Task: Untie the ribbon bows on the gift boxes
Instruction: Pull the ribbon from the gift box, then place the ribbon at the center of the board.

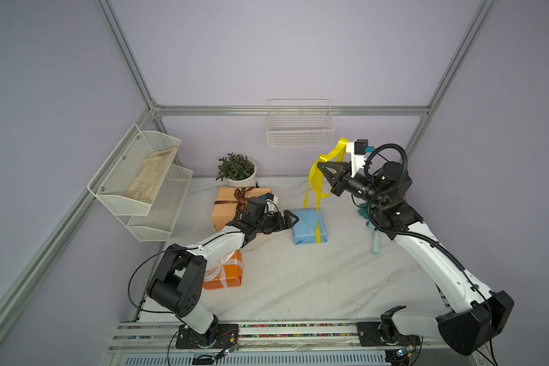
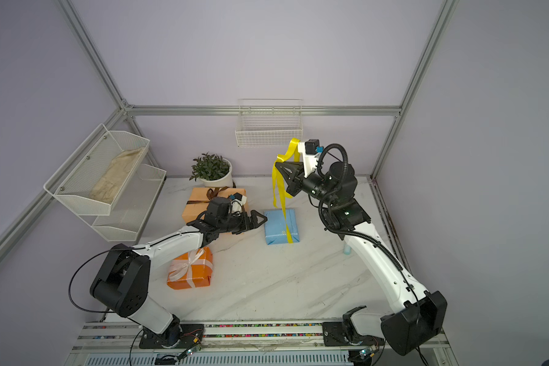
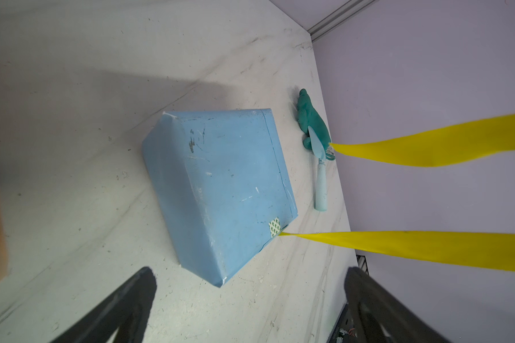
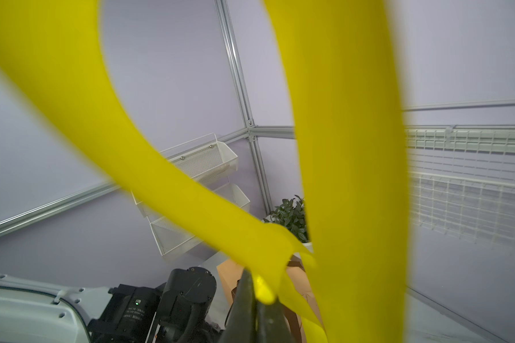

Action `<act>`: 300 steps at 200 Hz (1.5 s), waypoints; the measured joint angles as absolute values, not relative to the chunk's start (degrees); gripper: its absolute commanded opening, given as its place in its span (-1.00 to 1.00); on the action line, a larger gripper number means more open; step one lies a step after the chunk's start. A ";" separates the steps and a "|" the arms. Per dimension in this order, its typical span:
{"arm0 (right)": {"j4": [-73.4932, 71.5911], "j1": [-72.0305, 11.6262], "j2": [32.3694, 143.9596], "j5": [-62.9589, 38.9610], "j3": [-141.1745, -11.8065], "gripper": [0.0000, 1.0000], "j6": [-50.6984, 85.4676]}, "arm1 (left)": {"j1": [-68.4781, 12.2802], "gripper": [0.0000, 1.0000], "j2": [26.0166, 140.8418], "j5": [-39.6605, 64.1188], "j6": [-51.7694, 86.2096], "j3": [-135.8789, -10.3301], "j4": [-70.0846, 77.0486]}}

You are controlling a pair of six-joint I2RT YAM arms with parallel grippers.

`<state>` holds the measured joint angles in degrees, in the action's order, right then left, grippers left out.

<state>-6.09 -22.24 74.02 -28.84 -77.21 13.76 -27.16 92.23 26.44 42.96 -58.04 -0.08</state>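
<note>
My right gripper [image 1: 321,164] [image 2: 278,164] [image 4: 257,285] is shut on the yellow ribbon [image 1: 314,180] [image 2: 278,187] [image 4: 354,148] and holds it high above the table. Loose strands hang from it, and one runs down over the light blue gift box [image 1: 308,226] [image 2: 281,226] [image 3: 220,190]. My left gripper [image 1: 293,218] [image 2: 262,218] [image 3: 250,271] stands open beside that box's left side, with nothing in it. Behind my left arm lies the pale peach box [image 1: 225,209] [image 2: 197,206], its brown bow [image 1: 241,195] [image 2: 214,191] tied. The orange box [image 1: 230,275] [image 2: 200,272] with a tied white bow [image 1: 217,269] [image 2: 184,267] sits under my left arm.
A potted plant [image 1: 238,171] stands at the back by the peach box. A teal glove [image 3: 311,118] and a pale trowel [image 3: 320,184] lie to the right of the blue box, under my right arm. Mesh shelves [image 1: 140,177] hang on the left wall, a wire basket [image 1: 300,126] on the back wall.
</note>
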 measured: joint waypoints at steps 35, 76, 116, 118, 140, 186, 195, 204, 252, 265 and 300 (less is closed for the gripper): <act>-2.83 -22.24 72.90 -23.38 -84.86 -1.00 11.75 | -28.47 1.00 93.91 27.11 43.55 -58.04 1.43; 0.47 -21.63 71.99 -12.60 -90.50 -1.00 6.57 | -29.74 1.00 96.38 28.01 44.47 -58.04 2.90; 1.17 -16.53 72.23 -6.72 -89.62 -1.00 3.99 | -30.20 0.99 97.14 28.91 45.50 -58.04 4.23; 1.19 -15.90 72.31 -6.76 -89.19 -1.00 4.36 | -30.20 0.99 97.14 28.93 45.50 -58.04 4.25; 0.91 -10.13 74.37 -6.72 -83.70 -1.00 7.01 | -30.30 1.00 97.12 28.95 45.50 -58.02 4.97; 2.46 -4.08 84.90 -5.63 -72.55 -1.00 12.53 | -30.41 1.00 96.68 28.73 45.45 -57.08 4.69; 3.36 -3.57 86.89 -5.63 -71.75 -1.00 13.37 | -30.41 1.00 96.31 28.69 45.45 -56.73 4.62; 4.14 -3.27 88.71 -5.65 -71.18 -1.00 14.41 | -30.41 1.00 95.83 28.64 45.45 -56.38 4.56; 10.87 -2.85 100.73 -9.04 -72.73 -1.00 20.88 | -30.59 1.00 91.90 27.79 45.28 -55.64 2.79; 13.26 -2.85 104.90 -10.57 -73.63 -0.93 22.35 | -30.74 0.99 90.39 26.68 44.73 -55.53 1.37; 21.63 -2.85 112.33 -13.08 -74.98 0.94 23.73 | -30.81 1.00 85.71 22.04 42.09 -55.53 -2.48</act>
